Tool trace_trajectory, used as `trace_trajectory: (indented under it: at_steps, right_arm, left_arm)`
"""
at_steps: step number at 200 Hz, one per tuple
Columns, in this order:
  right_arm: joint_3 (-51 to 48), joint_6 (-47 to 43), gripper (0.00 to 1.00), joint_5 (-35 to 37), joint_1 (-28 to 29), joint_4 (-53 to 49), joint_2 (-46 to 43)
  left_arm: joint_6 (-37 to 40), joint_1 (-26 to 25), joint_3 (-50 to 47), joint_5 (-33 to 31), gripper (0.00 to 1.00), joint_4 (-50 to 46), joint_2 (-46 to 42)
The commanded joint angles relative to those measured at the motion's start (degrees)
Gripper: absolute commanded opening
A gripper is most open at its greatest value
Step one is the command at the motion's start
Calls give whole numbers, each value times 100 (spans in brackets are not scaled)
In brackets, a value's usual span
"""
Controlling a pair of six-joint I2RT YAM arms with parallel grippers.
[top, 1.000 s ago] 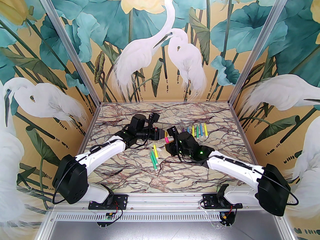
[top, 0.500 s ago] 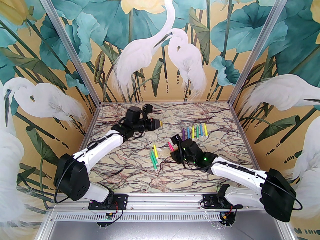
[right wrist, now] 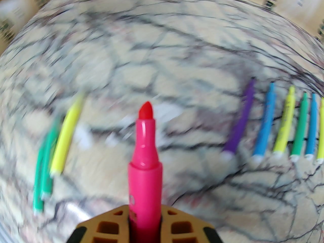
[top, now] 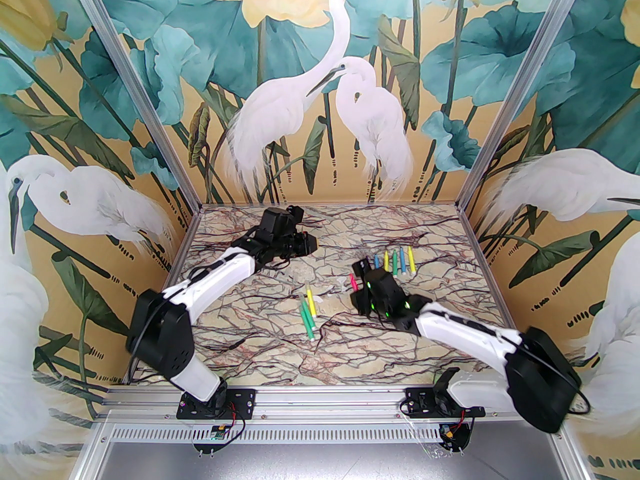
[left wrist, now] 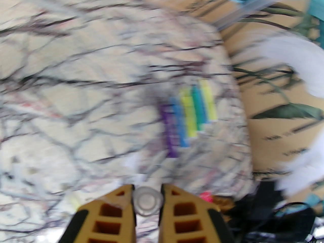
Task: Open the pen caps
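My right gripper (right wrist: pixel 145 213) is shut on a pink pen (right wrist: pixel 145 161) whose bare red tip (right wrist: pixel 146 110) points away over the table. The top view has that gripper (top: pixel 357 293) mid-table with the pink pen (top: pixel 352 282) sticking out. My left gripper (left wrist: pixel 147 195) is shut on a pale translucent pen cap (left wrist: pixel 148 202), seen end-on. It hovers at the back left (top: pixel 311 243). A row of purple, blue, yellow and green pens (top: pixel 392 262) lies at the back right, with tips bare in the right wrist view (right wrist: pixel 284 125).
A yellow pen (top: pixel 310 300) and two green pens (top: pixel 306 320) lie together mid-table, also blurred in the right wrist view (right wrist: pixel 66 140). Pale blurred spots (right wrist: pixel 165 110) lie on the marble table (top: pixel 260 348); I cannot tell what they are. Painted walls enclose three sides.
The two grippers met at the pink pen a second ago and have since pulled apart. The left one went back-left with the cap; the right one kept the pen.
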Motion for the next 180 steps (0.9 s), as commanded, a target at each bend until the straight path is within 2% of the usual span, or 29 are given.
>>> trace_trajectory:
  at_steps: [1, 50, 75, 96, 112, 180]
  right_arm:
    - [643, 371, 0, 514, -156, -197, 634]
    - [1779, 758, 0, 537, -495, -602, 2094]
    - [2173, 902, 0, 619, -618, -790, 2590]
    - [2324, 938, 0, 665, -672, -825, 2833]
    - [2437, 947, 4, 732, -684, -899, 2971]
    - [2662, 913, 10, 999, -686, -1072, 3348]
  left_arm:
    - [351, 42, 364, -666, 0, -893, 369]
    - [598, 42, 826, -1013, 0, -1518, 1314]
    - [671, 46, 958, -959, 0, -1591, 1683]
    - [724, 60, 1102, -940, 0, -1687, 1962]
    - [746, 76, 1168, -935, 0, -1743, 2118]
    - [801, 146, 1177, -898, 9, -1725, 2411]
